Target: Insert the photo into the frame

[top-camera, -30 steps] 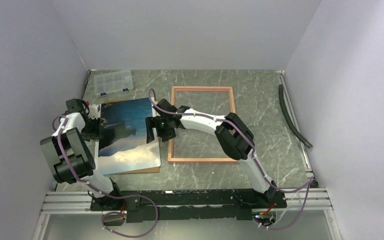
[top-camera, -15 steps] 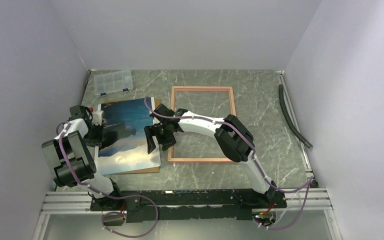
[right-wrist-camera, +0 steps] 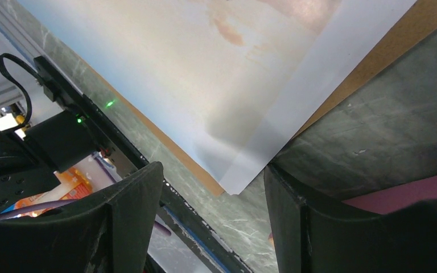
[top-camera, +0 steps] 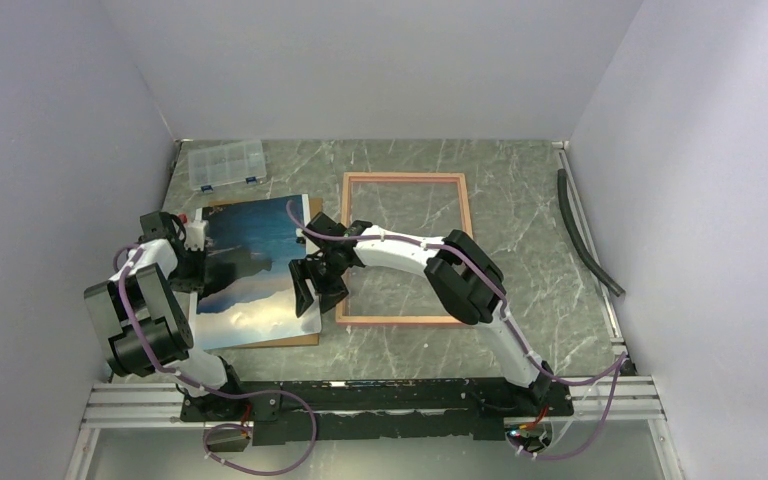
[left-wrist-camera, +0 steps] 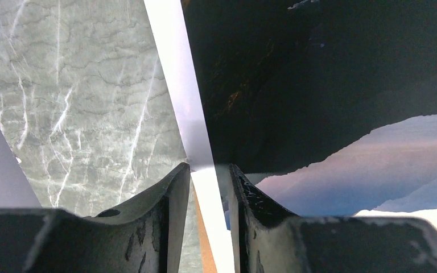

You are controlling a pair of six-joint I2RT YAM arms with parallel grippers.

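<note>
Jaws of the left gripper (left-wrist-camera: 209, 170) stand narrowly apart, the white left margin of the large rectangular photo (top-camera: 250, 270) of blue sea and dark cliffs showing in the gap. Those of the right gripper (right-wrist-camera: 210, 170) gape wide around its lower right corner.

The green marbled surface (top-camera: 520, 200) is boxed in by plain pale walls (top-camera: 360, 60) on three sides.

On it lie:
- one photo, left of centre, on one flat brown backing board (top-camera: 290, 341)
- one thin pinkish wooden frame (top-camera: 405, 177), just right of it
- one clear plastic compartment box (top-camera: 225, 163), upper left
- one black hose (top-camera: 581, 241), far right
</note>
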